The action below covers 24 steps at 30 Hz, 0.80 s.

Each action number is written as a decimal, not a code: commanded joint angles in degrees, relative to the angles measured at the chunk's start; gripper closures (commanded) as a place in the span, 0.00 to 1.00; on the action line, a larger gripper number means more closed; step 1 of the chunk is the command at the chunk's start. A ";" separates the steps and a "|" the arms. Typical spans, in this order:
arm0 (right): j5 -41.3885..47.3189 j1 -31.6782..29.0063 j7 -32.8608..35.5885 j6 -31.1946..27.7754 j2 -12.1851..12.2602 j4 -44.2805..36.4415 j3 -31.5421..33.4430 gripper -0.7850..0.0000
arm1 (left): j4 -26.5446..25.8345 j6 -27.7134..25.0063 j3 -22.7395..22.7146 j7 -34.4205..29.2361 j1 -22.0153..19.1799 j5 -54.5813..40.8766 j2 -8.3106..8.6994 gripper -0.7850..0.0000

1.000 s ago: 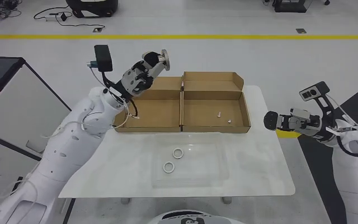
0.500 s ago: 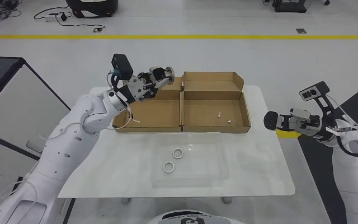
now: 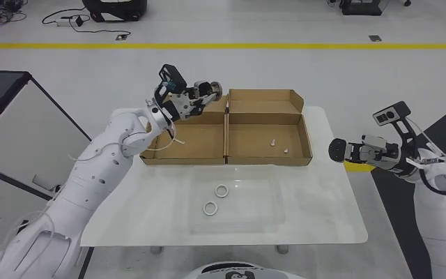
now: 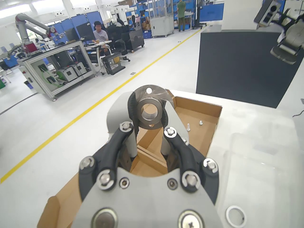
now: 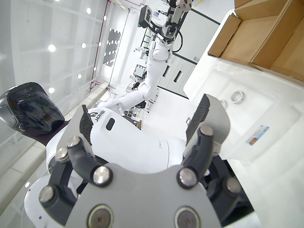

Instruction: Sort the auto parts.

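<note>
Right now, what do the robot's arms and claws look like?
The left arm and right arm wear smooth white shells. The left gripper and right gripper have grey metal plates with silver screws, black links and pale fingers lined with ridged black pads. Thin white cables loop by the left wrist.

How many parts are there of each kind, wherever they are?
Rings: 2, in the clear tray
Small pins: 2, in the cardboard box
Metal flange: 1, in the left gripper
Total: 5
</note>
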 commanded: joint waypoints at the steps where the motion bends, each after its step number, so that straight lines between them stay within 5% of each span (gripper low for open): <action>1: 0.00 0.00 0.00 0.00 0.00 0.00 0.00 0.00 | 2.34 -0.29 0.85 -0.26 -0.83 1.86 -0.40 1.00; 24: 0.00 0.00 0.00 0.00 0.00 0.00 0.00 0.00 | 12.15 -2.56 6.43 -7.79 -5.03 13.91 -3.57 1.00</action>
